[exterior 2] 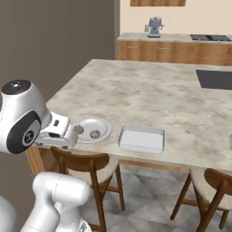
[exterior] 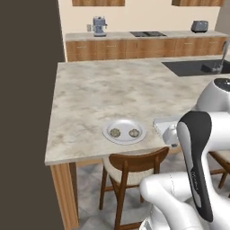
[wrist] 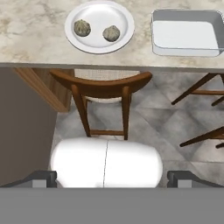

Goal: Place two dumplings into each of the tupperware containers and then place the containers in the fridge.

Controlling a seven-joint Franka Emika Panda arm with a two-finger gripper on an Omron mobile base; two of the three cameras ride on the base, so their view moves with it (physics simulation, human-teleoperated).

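You get even, soft rendered light with no glare. The worktop [exterior: 103,94] reads bright and flat; shadows are faint, darkest under its edge around the chair [wrist: 103,103]. All views look slightly soft and low in detail, and the dark wall [exterior: 27,112] shows no texture.

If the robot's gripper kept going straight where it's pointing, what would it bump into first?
Probably the brown wooden chair, or else the grey tiled floor beside it; depth is hard to judge. The open gripper points downward.
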